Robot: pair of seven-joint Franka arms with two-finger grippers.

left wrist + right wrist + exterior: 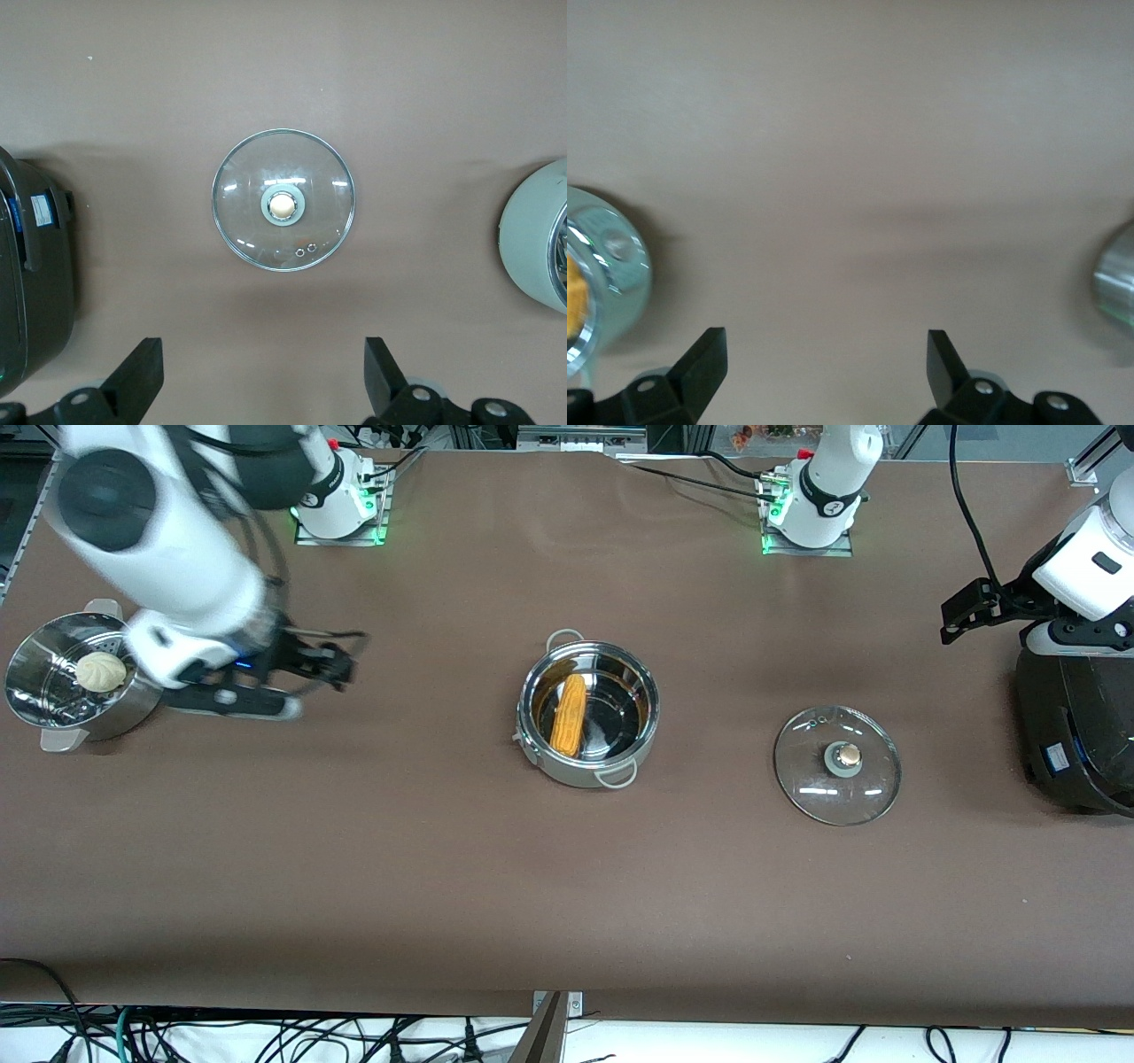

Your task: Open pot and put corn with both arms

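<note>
Now the corn (568,727) lies in the uncovered pot (588,714).

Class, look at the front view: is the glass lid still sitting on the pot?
No. The glass lid lies flat on the table beside the pot, which stands open with the corn inside.

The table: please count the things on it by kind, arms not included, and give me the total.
Steel pots: 2, the pot holding the corn and the steamer pot holding the bun
Glass lids: 1, the lid
Black cookers: 1, the cooker
Food items: 2, the corn and the bun
Total: 6
</note>
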